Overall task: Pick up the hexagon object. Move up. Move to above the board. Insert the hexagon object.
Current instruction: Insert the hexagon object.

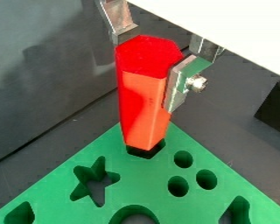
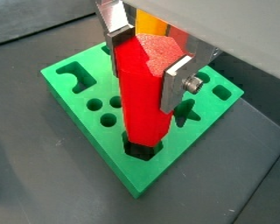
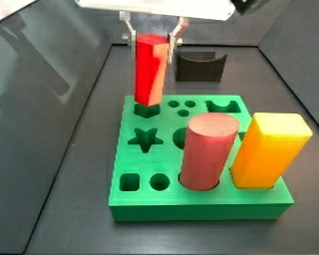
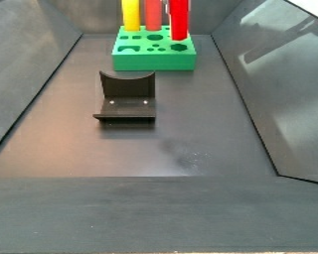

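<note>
The hexagon object is a slim bright red prism. It is held upright with its lower end just above the hexagon hole at a corner of the green board. My gripper is above the board, its silver fingers pressed on two opposite sides of the prism's top. Both wrist views show this, with the prism, the gripper and the board. In a side view the prism is above the board's far left corner, held by the gripper. It also shows in a side view.
A thick pinkish-red cylinder and a yellow-orange block stand in the board's near holes. Star, circle and square holes are open. The dark fixture stands on the floor beyond the board, also seen in a side view. Dark walls surround the floor.
</note>
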Controlling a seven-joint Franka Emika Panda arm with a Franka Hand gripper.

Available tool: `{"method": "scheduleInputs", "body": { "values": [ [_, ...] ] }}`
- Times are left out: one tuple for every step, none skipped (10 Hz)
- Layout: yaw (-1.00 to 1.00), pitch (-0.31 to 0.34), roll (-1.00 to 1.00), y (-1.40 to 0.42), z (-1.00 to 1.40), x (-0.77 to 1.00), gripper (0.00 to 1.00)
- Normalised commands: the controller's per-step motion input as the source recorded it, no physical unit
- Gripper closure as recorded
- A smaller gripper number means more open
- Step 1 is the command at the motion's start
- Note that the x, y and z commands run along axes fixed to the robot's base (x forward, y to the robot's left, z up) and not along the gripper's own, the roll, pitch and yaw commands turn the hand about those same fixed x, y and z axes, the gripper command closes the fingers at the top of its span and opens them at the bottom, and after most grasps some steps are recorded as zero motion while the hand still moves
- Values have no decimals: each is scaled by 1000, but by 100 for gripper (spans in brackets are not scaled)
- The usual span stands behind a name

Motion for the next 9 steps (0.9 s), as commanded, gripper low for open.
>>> {"method": "scheduleInputs", "body": {
  "values": [
    [17, -20, 0, 0, -360, -51, 100],
    [0, -36, 0, 0, -309, -23, 100],
    [6, -30, 0, 0, -249, -9, 100],
    [3, -29, 0, 0, -217, 0, 100],
    [0, -21, 0, 0, -229, 0, 100],
    [0, -13, 0, 6, -191, 0, 100],
    [0, -31, -17, 3, -163, 0, 100],
    [0, -24, -17, 29, -177, 0, 100],
    [0, -20, -7, 57, -220, 0, 100]
  ]
}}
